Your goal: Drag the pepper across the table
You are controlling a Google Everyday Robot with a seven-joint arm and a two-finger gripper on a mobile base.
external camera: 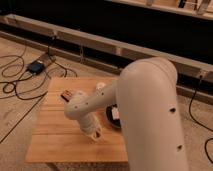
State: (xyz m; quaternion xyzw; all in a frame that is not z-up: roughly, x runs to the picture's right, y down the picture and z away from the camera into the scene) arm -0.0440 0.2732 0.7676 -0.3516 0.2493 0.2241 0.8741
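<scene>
1 arm fills your frame's centre; your gripper (94, 133) sits low on the table (55, 140), its grip state unreadable.

We see a light wooden table (55, 135) with plank stripes. On it lie a dark brown block (66, 94), a small white bottle (100, 86) and a black dish (113, 116). The gripper (94, 133) hangs low over the tabletop.
</scene>
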